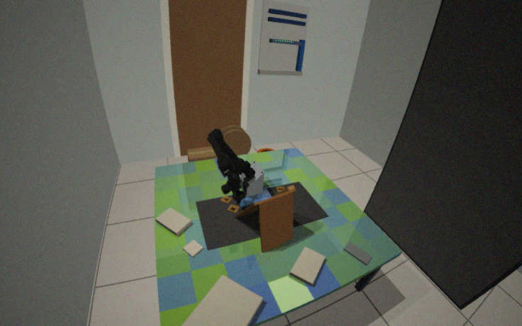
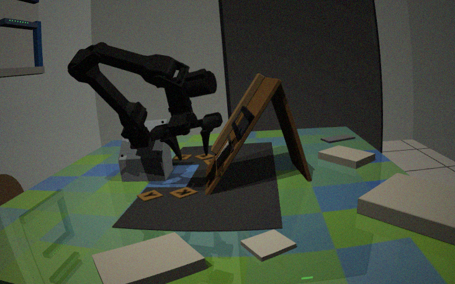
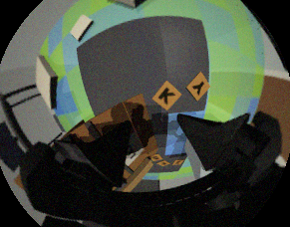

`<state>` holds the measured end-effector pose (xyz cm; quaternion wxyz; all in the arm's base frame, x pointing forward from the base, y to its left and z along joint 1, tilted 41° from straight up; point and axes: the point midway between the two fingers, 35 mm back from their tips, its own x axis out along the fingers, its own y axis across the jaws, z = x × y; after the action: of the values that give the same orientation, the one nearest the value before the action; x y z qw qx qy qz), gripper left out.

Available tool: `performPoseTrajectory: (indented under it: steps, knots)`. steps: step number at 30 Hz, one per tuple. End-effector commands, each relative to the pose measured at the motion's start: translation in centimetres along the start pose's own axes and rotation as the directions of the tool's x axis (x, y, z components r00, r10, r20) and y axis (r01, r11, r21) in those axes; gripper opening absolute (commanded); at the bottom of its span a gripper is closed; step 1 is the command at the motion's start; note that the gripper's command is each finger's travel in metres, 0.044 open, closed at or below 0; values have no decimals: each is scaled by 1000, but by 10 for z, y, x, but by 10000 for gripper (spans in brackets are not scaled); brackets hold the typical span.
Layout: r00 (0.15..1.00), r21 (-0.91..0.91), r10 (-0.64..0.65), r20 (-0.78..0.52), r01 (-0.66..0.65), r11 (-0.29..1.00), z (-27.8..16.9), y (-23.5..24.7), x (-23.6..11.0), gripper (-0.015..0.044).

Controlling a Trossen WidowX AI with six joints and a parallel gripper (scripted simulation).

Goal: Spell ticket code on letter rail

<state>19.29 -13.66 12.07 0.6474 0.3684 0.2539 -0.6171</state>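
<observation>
My gripper is open and empty, fingers pointing down. It is low over the mat between the arm base and the leaning board. The K tile and the Y tile lie flat on the mat, at the near side in the exterior view. Several more tiles lie on the far side; one shows behind the fingers, letter unreadable. The rail and its contents are dark and partly hidden; I cannot read the ticket.
The dark mat lies under the board. Beige blocks stand around it, including a large one, a small one and one beside it. A grey bar lies near the counter edge.
</observation>
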Motion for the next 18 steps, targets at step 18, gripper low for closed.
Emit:
performPoseTrajectory:
  steps: [18]
  knots:
    - [988, 673, -140, 67, 59, 737, 9, -41, 39, 340]
